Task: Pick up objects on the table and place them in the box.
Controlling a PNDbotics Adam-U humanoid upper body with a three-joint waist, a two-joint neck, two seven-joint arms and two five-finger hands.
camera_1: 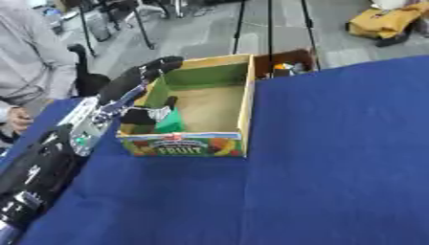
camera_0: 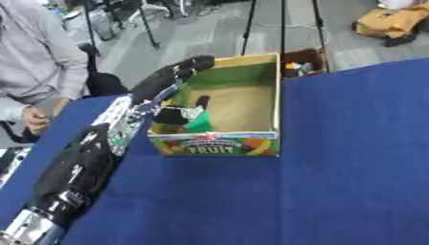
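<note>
Nearest you, your left arm (camera_0: 75, 172) runs up along the left edge of the blue table (camera_0: 335, 167), black casing first, then the silver wrist section beside the box's near left corner. The cloth in front of the box and off to the right is plain blue.

The cardboard box (camera_0: 220, 143) stands near the table's far edge, left of its middle, with a printed fruit panel reading "FRUIT" facing you and green inner walls. Your left hand (camera_0: 172, 76) reaches over the box's left wall, its dark back and fingers lying along that wall toward the far left corner. The thumb side dips into the box at the near left corner, where a green object (camera_1: 171, 122) sits against the front wall with a dark shape and a pale patch just beside it. The fingers are open and do not pinch that object. The rest of the box floor shows bare brown cardboard.
</note>
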